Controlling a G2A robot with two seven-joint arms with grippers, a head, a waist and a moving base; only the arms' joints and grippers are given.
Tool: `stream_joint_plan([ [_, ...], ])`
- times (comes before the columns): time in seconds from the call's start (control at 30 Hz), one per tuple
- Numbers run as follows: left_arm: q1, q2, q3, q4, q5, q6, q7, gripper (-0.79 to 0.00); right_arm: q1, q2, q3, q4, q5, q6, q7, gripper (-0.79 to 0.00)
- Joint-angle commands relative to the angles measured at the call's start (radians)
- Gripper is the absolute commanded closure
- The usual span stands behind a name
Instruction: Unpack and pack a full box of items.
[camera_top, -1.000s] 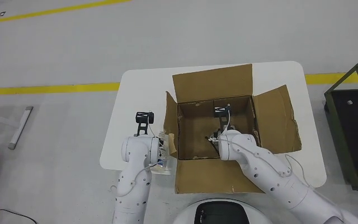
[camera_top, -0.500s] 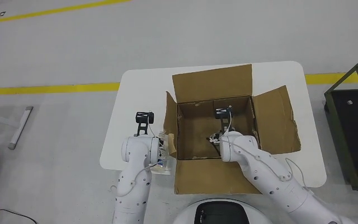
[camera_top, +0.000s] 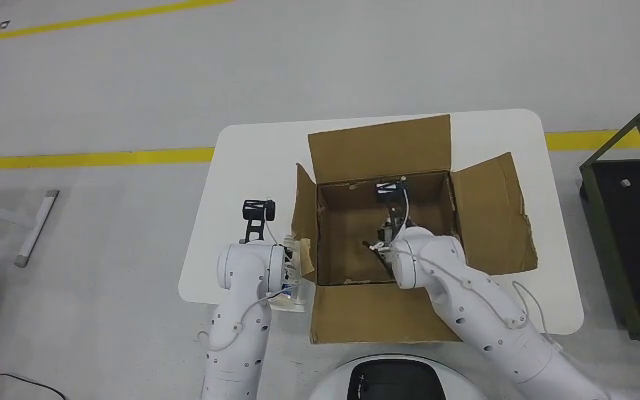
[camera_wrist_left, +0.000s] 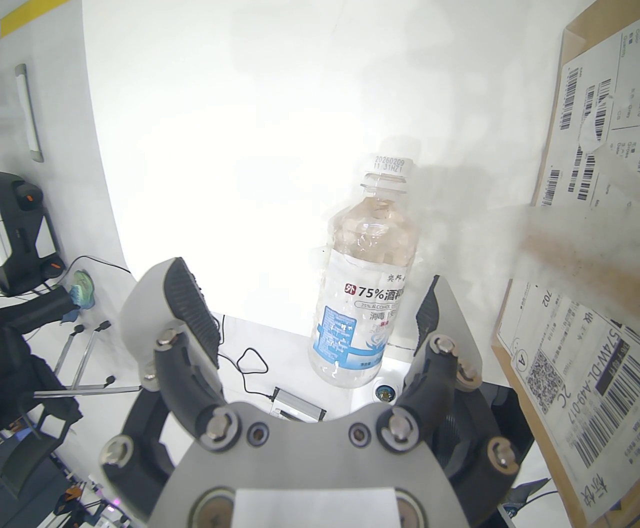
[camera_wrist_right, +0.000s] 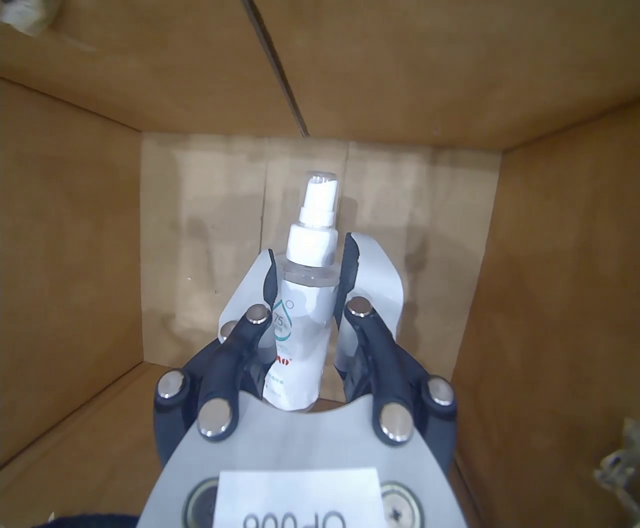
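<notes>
An open cardboard box (camera_top: 485, 215) stands in the middle of the white table (camera_top: 250, 160). My right gripper (camera_top: 383, 240) is down inside it, shut on a small clear spray bottle (camera_wrist_right: 305, 320) with a white pump top. The bottle is held nearly level between the pads (camera_wrist_right: 352, 260), with brown box walls (camera_wrist_right: 65, 240) all around. My left gripper (camera_wrist_left: 305, 285) is open, low over the table just outside the box's left flap (camera_wrist_left: 580, 115). A clear alcohol bottle (camera_wrist_left: 365, 295) with a blue and white label lies on the table between its fingers, close to one finger (camera_wrist_left: 430, 310).
The box's four flaps are folded outward; the near one (camera_top: 370, 310) hangs over the table's front edge. A dark green rack (camera_top: 612, 220) stands off the table at the right. Bare tabletop lies left of the box. A crumpled scrap (camera_wrist_right: 615, 465) lies in one box corner.
My right arm has shifted slightly left and toward the box's far wall and its gripper has closed on the spray bottle. The left arm has not moved.
</notes>
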Motion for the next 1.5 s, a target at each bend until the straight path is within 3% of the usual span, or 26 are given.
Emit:
stream_joint_plan([
  [0.0, 0.0, 0.0, 0.0, 0.0, 0.0, 0.0, 0.0, -0.785, 0.008, -0.001, 0.002, -0.005, 0.002, -0.05, -0.015, 0.0],
  [0.27, 0.0, 0.0, 0.0, 0.0, 0.0, 0.0, 0.0, -0.785, 0.049, -0.004, 0.006, 0.065, 0.004, -0.263, -0.081, 0.0],
  [0.43, 0.0, 0.0, 0.0, 0.0, 0.0, 0.0, 0.0, -0.785, 0.103, -0.013, -0.012, 0.164, -0.017, -0.335, -0.095, -0.025],
  [0.57, 0.0, 0.0, 0.0, 0.0, 0.0, 0.0, 0.0, -0.785, 0.131, -0.023, -0.036, 0.23, -0.029, -0.368, -0.09, -0.182],
  [0.73, 0.0, 0.0, 0.0, 0.0, 0.0, 0.0, 0.0, -0.785, 0.135, -0.032, -0.05, 0.265, -0.036, -0.378, -0.098, -0.311],
  [1.03, 0.0, 0.0, 0.0, 0.0, 0.0, 0.0, 0.0, -0.785, 0.108, -0.039, -0.029, 0.222, -0.027, -0.354, -0.073, -0.428],
  [1.07, 0.0, 0.0, 0.0, 0.0, 0.0, 0.0, 0.0, -0.785, 0.105, -0.039, -0.025, 0.212, -0.03, -0.349, -0.062, -0.517],
  [1.17, 0.0, 0.0, 0.0, 0.0, 0.0, 0.0, 0.0, -0.785, 0.098, -0.038, -0.017, 0.182, -0.059, -0.341, -0.019, -0.548],
  [1.3, 0.0, 0.0, 0.0, 0.0, 0.0, 0.0, 0.0, -0.785, 0.097, -0.032, 0.003, 0.161, -0.109, -0.368, 0.023, -0.702],
  [1.47, 0.0, 0.0, 0.0, 0.0, 0.0, 0.0, 0.0, -0.785, 0.106, -0.026, 0.03, 0.177, -0.136, -0.447, 0.085, -0.68],
])
